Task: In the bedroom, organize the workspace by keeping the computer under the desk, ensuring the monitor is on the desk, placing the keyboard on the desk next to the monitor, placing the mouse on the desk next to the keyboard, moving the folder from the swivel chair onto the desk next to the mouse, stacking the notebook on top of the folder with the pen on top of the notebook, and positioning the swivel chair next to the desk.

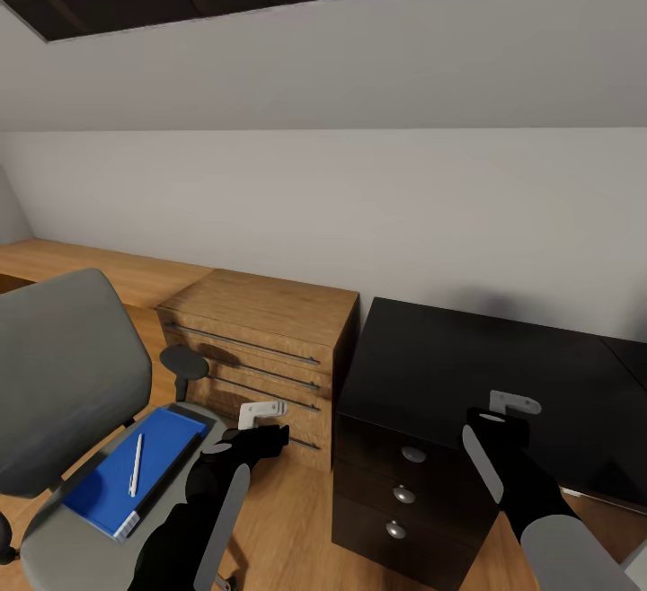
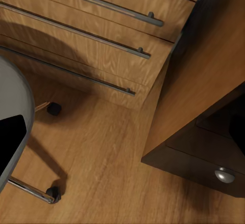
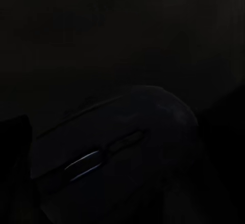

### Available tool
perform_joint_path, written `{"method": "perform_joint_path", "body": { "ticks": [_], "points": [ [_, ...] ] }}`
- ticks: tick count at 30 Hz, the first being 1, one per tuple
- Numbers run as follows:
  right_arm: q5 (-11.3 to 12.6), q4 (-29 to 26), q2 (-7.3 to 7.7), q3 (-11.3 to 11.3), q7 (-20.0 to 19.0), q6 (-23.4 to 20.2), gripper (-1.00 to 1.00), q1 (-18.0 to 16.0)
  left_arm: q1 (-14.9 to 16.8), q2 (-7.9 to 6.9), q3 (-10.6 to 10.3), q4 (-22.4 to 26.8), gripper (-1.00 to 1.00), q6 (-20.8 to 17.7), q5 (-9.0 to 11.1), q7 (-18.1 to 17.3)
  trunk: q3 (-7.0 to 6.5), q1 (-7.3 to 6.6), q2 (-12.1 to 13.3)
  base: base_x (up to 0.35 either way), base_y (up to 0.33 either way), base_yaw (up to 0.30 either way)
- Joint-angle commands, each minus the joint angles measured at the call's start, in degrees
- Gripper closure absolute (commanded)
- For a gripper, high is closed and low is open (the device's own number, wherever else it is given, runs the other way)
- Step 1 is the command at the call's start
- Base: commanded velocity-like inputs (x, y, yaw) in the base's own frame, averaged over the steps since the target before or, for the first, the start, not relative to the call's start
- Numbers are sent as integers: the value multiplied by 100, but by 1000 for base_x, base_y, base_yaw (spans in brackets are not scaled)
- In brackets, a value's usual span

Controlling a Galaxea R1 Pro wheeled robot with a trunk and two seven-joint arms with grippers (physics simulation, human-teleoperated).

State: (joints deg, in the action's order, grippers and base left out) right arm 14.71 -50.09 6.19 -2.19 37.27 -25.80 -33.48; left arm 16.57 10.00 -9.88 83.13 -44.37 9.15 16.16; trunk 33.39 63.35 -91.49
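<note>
Mouse (image 3: 115, 155) sits right up against the right wrist camera, dark on the black desk (image 1: 467, 366), directly ahead of the right gripper (image 1: 503, 407); whether those jaws are apart or clamped, I cannot tell. Over on the swivel chair (image 1: 63, 366), the blue folder (image 1: 162, 452) lies on the seat with the pen (image 1: 136, 463) on top. Left gripper (image 1: 262, 411) hangs beside the wooden drawer chest (image 1: 270, 321), just past the folder, jaw state unclear.

Both arms reach fwd and down, black forearms w/ grey upper sleeves. Left gripper (image 1: 263, 411) ends in a pale bracket, wrist bent slightly inward; jaw state can't be told. Right gripper (image 1: 514, 405) sits further fwd, wrist straight, pale bracket on top; fingers hidden, state unclear.
</note>
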Motion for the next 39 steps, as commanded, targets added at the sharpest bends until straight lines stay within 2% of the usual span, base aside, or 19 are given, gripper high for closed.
{"method": "perform_joint_path", "body": {
  "ticks": [1, 39],
  "points": [
    [102, 131, 6, -19, 33, -48, 100, -1, 4, 0, -5, 7, -100, -19, 60, 54, 7, 0, -3, 0, 0, 0],
    [93, 64, 5, -19, 47, -44, 100, -1, 4, 0, -5, 11, -100, -19, 60, 54, 7, 0, -3, 0, 0, 0]
  ]
}}
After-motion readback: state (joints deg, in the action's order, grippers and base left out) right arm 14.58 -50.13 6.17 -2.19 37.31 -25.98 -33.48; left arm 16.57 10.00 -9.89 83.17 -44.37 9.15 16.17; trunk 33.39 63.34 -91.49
